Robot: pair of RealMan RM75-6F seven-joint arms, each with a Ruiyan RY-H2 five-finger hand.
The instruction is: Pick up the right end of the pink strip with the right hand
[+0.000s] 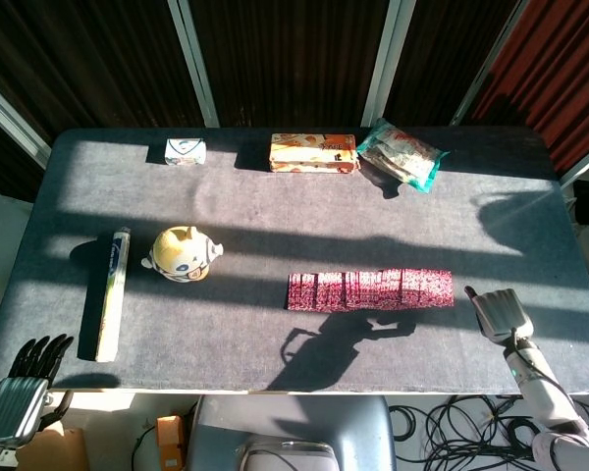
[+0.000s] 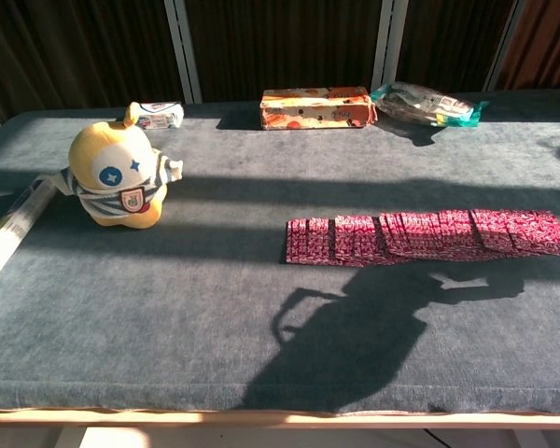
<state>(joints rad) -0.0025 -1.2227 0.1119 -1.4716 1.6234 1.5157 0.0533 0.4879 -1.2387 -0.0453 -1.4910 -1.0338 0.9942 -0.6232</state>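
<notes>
The pink strip (image 1: 370, 289) lies flat on the dark grey table (image 1: 304, 221), right of centre; the chest view shows its full length (image 2: 429, 236). My right hand (image 1: 498, 312) hovers just off the strip's right end, a small gap apart, with its back to the head camera, its fingers toward the strip and nothing in it. The chest view shows only its shadow. My left hand (image 1: 31, 373) hovers just off the table's front left corner, fingers spread and holding nothing.
A yellow round toy (image 1: 182, 253) and a long narrow box (image 1: 112, 292) sit at the left. Along the far edge are a small white box (image 1: 185, 151), an orange box (image 1: 313, 152) and a snack bag (image 1: 401, 153). Cables lie on the floor at the front right.
</notes>
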